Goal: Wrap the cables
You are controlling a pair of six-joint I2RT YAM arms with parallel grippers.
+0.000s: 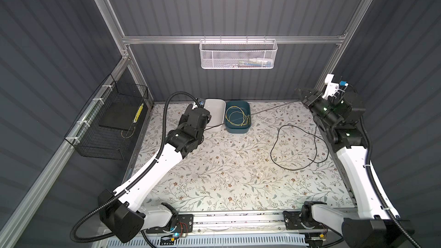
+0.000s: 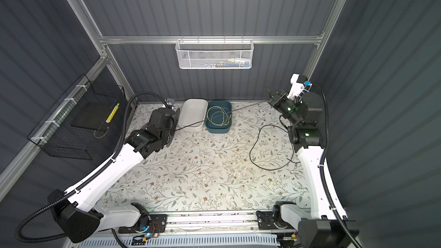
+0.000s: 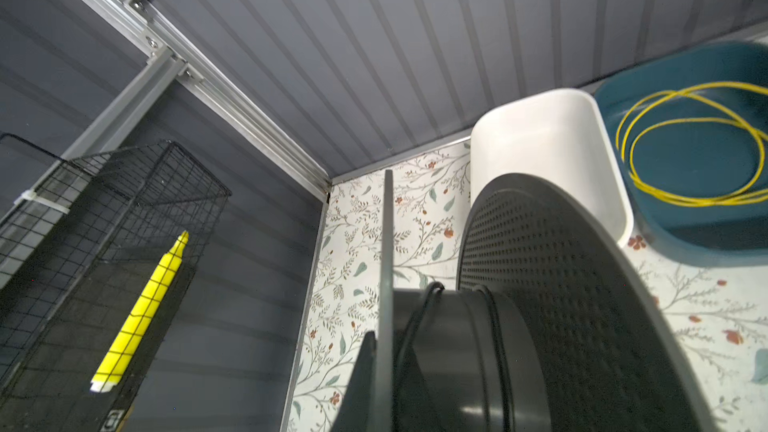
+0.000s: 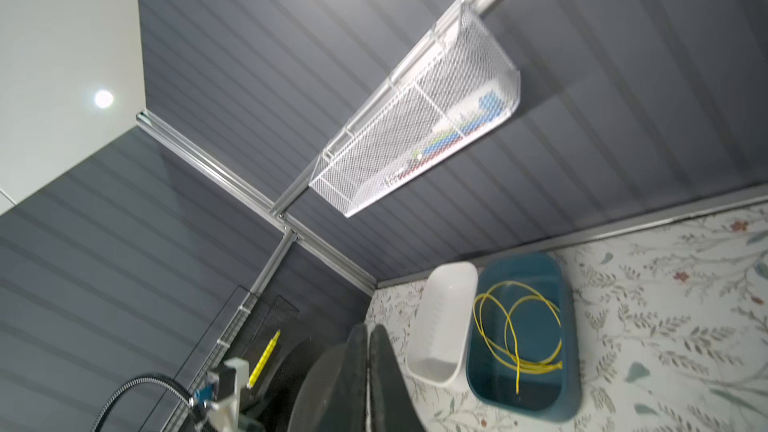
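At the far left, a black wire basket [image 1: 107, 125] is hanging on the side wall, with a yellow marker [image 1: 138, 113] leaning inside it. Next to it, the left gripper [image 3: 370, 367] is reaching toward the back of the floral table [image 1: 214, 175] and clamping a black spool [image 3: 561, 284] by one of its flanges. A few turns of the thin black cable [image 3: 417, 310] are lying around the hub between the flanges. Just behind the spool, a white bin [image 1: 214, 106] is sitting against the back wall and touching a teal bin [image 1: 238, 128] on its right. A coil of yellow wire [image 1: 235, 115] is resting in the teal bin. In both top views the cable is leaving the spool, crossing the front of the white bin and passing over the teal bin. From there it is running as a taut, rising line toward the back right corner. Above the bins, a white mesh basket [image 1: 238, 54] is hanging from the back rail. Farther right, the slack of the cable is lying on the table in one wide open loop beside the right arm. The right gripper [image 4: 368, 332] is hovering high near the back right post, its fingers pressed together at the end of the taut stretch and pinching the cable.
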